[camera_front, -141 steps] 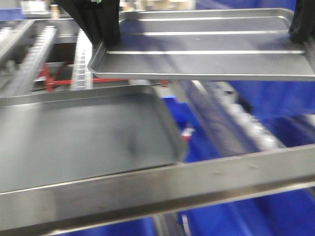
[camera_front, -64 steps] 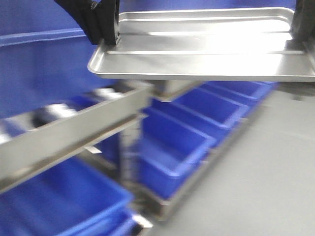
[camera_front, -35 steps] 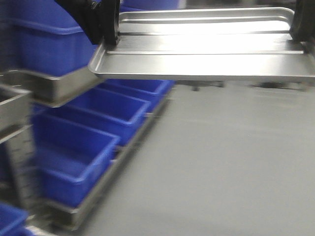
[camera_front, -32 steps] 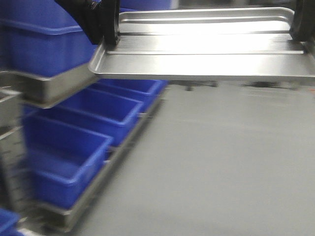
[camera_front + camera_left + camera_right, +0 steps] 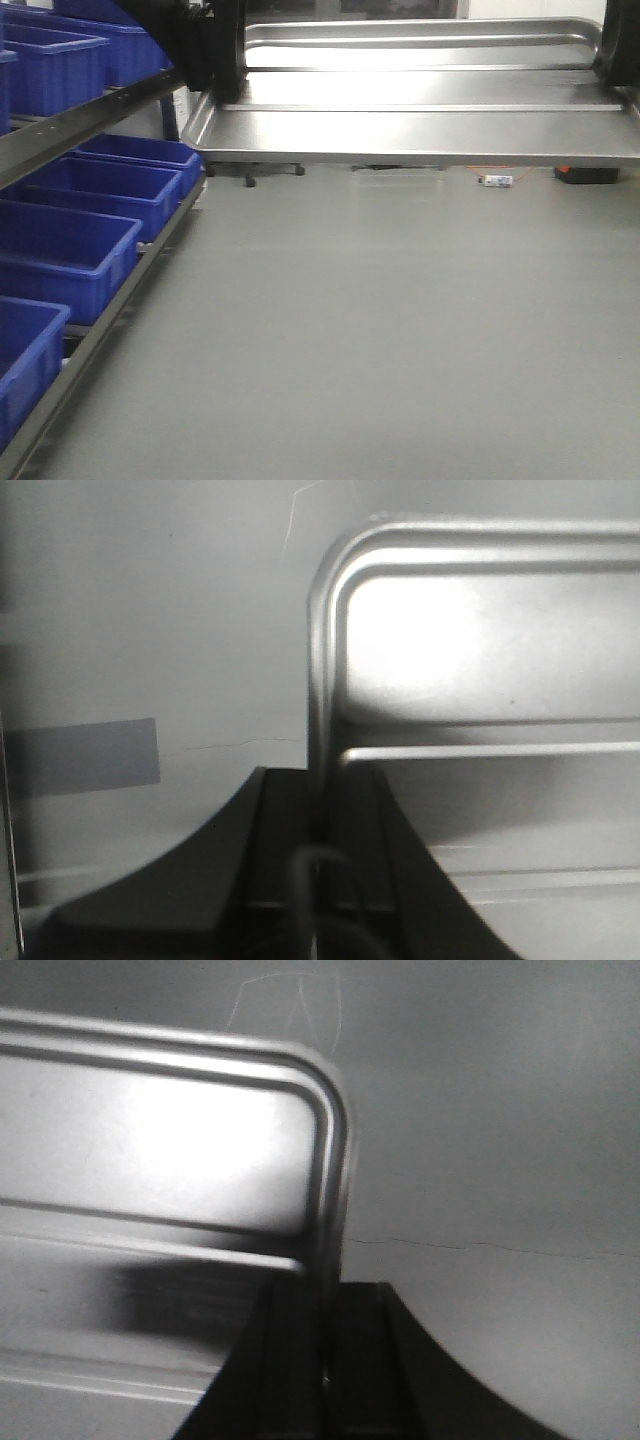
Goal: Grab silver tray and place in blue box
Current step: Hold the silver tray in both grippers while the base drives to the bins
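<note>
Counting first: 1 silver tray [image 5: 420,130], 2 grippers, 1 metal rack [image 5: 90,120] w/ blue bins [image 5: 60,255], 4 on its lower level and at least 2 on the shelf above. Floor [image 5: 380,330] is plain smooth grey, wide open room. Well past the rack's far end, off to its right, a small white gadget [image 5: 495,180] lies by a thin orange cable, plus a dark block [image 5: 585,173], both too small to ID.

Tray is up in the air, level, open side up, just right of the rack's upper shelf. Long axis runs L–R, crossways to the rack's run; its ribs go the same way.

Left gripper [image 5: 322,790] is clamped on the short-end rim nearest the rack, one jaw each side of the rim. Right gripper [image 5: 325,1295] is clenched likewise on the opp. short end, farthest from the rack.
</note>
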